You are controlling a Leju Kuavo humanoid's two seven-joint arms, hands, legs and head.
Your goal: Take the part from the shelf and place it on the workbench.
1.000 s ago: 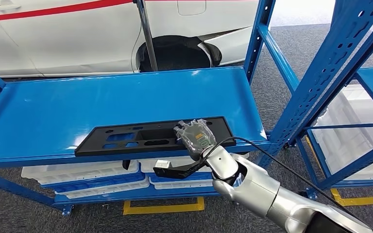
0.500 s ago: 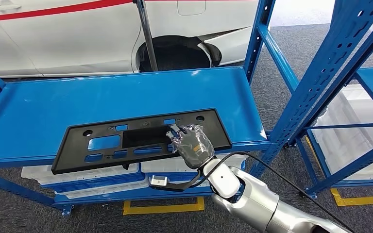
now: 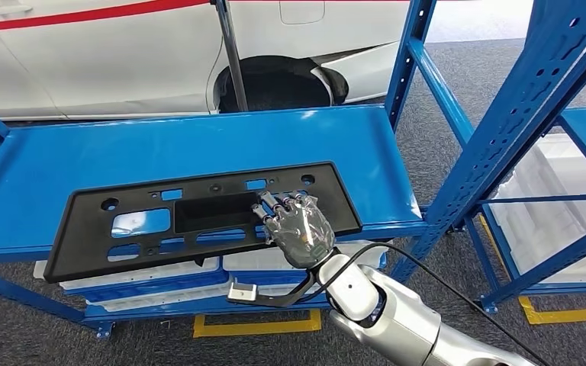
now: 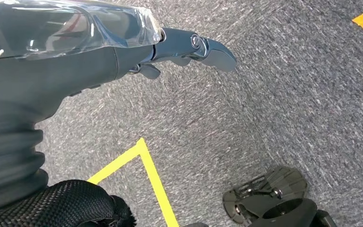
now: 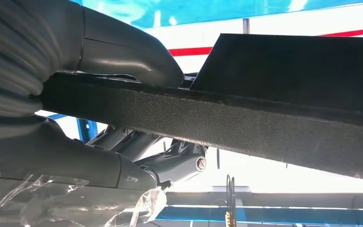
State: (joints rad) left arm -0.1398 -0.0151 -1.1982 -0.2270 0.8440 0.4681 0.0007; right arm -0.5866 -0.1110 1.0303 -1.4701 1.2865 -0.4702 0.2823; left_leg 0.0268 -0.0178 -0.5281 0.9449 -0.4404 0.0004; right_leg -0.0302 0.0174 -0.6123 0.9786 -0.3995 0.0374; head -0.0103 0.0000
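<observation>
Since a second ago, the black plate bracket (image 3: 198,217) has tilted up off the blue shelf (image 3: 61,171). Right hand (image 3: 299,229) pinches its near edge. Removal under way.

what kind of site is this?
Likely an automotive workshop or assembly area: a white car body stands behind blue steel shelving, and the right hand grips a black plastic part. Yellow floor tape marks zones.

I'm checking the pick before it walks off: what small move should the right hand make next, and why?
Probably keep drawing the part back off the shelf. The right hand grips its near edge, yet most of the part overlaps the shelf and only its near edge sticks out, so go slowly.
</observation>
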